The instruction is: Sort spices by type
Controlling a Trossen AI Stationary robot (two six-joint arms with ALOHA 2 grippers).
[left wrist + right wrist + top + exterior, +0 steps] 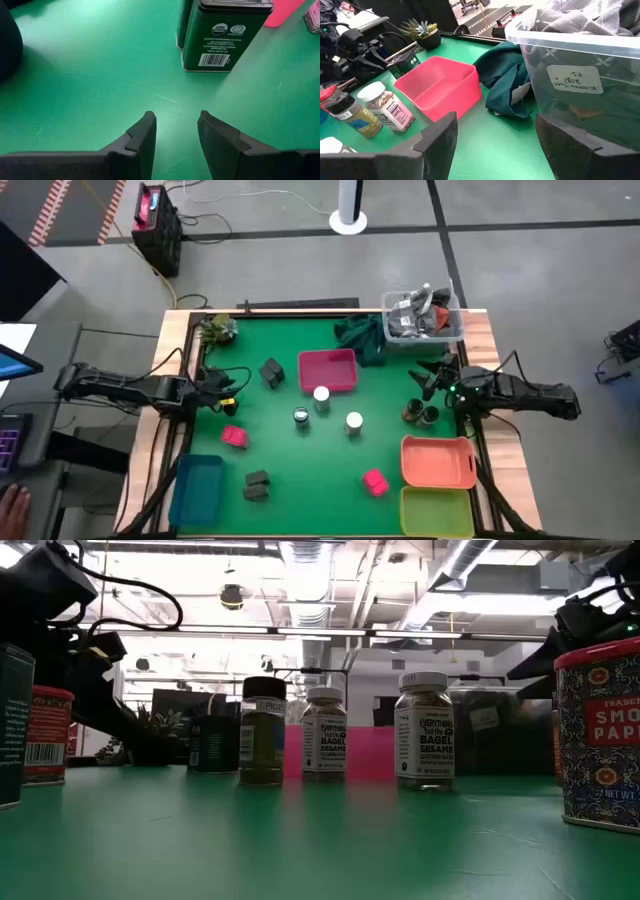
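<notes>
Two white-capped jars (321,396) (301,416) (353,423) and one black-capped jar stand upright mid-table, below the pink tray (328,370). Two dark grey boxes stand left of that tray, and two more are near the front edge. Pink packets (234,436) (376,481) sit apart on the mat. Two dark brown jars (412,412) (430,415) stand by the right arm. My left gripper (225,385) (177,130) is open, low over bare mat, short of the dark grey boxes (220,35). My right gripper (430,380) (495,135) is open, touching nothing.
A blue tray (197,485) is at the near left; orange (438,460) and green (437,510) trays are at the near right. A clear tub (422,315) and a dark green cloth (360,335) lie at the far right. A small plant (218,330) stands far left.
</notes>
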